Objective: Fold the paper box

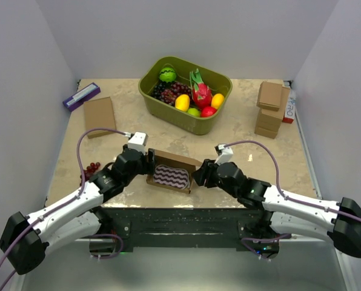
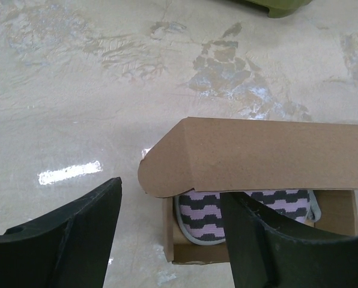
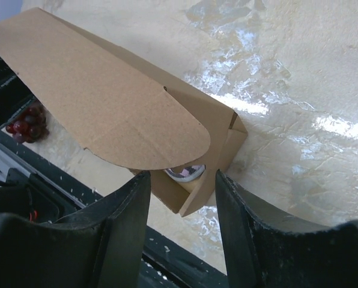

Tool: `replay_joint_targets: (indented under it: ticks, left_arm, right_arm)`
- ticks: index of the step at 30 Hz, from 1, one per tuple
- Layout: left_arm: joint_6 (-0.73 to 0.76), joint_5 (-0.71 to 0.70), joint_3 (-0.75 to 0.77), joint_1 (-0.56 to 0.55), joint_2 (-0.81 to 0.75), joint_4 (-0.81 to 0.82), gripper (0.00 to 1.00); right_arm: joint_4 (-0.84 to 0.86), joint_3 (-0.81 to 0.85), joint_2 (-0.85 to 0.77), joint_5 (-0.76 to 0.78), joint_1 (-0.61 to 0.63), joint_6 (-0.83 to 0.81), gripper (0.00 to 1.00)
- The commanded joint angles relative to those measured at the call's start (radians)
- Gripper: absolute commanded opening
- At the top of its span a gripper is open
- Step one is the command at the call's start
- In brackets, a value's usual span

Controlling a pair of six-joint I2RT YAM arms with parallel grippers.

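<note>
1. The paper box [image 1: 175,160] rests on the table [image 1: 247,145] directly between the two grippers, with one short end facing each.
2. It is plain brown cardboard: a shallow tray with a long flap [image 2: 257,153] with rounded corners leaning over the opening.
3. Inside the tray lies a pad [image 2: 197,219] with dark and pale violet zigzag stripes.
4. The left gripper [image 1: 149,162] is at its end of the box with the jaws apart. One finger [image 2: 65,240] stands outside the end wall with a clear gap, and the other [image 2: 275,246] is in front of the pad.
5. The right gripper [image 1: 197,176] has the box's other end corner between its fingers [image 3: 122,222]. The jaws are partly closed around it, and I cannot tell whether they press the cardboard.
6. A bunch of red grapes [image 1: 91,168] lies beside the left arm, behind its gripper.
7. Well beyond both grippers is a green bin [image 1: 162,106] of toy fruit.
8. Far out from the left gripper lie a flat brown box [image 1: 99,115] and a purple box [image 1: 81,96] with a white label, too small to read.
9. Far out from the right gripper are stacked brown boxes [image 1: 270,106] against a red and white carton [image 1: 289,108]. Its dark lettering is too small to read.
</note>
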Motion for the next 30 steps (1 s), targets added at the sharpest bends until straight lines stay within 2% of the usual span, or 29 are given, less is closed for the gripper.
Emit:
replay_joint_targets:
  ticks: [1, 6, 8, 17, 24, 30]
  left_arm:
    - [0.039, -0.041, -0.01, 0.005, 0.013, 0.096, 0.68]
    - [0.042, -0.009, -0.024, 0.004, 0.028, 0.126, 0.58]
    - [0.044, -0.004, -0.029, 0.004, 0.036, 0.137, 0.57]
    - [0.031, 0.051, -0.045, 0.004, 0.046, 0.2, 0.42]
    - [0.007, 0.106, -0.064, 0.004, 0.082, 0.246, 0.24]
    - [-0.019, 0.126, -0.088, 0.004, 0.098, 0.277, 0.13]
  right_arm:
    - [0.058, 0.054, 0.011, 0.083, 0.016, 0.014, 0.49]
    - [0.08, 0.063, 0.044, 0.105, 0.025, 0.021, 0.47]
    - [0.092, 0.063, 0.053, 0.114, 0.03, 0.021, 0.46]
    - [0.127, 0.088, 0.118, 0.152, 0.07, 0.044, 0.41]
    - [0.133, 0.126, 0.176, 0.203, 0.111, 0.067, 0.35]
    - [0.11, 0.137, 0.211, 0.243, 0.123, 0.092, 0.29]
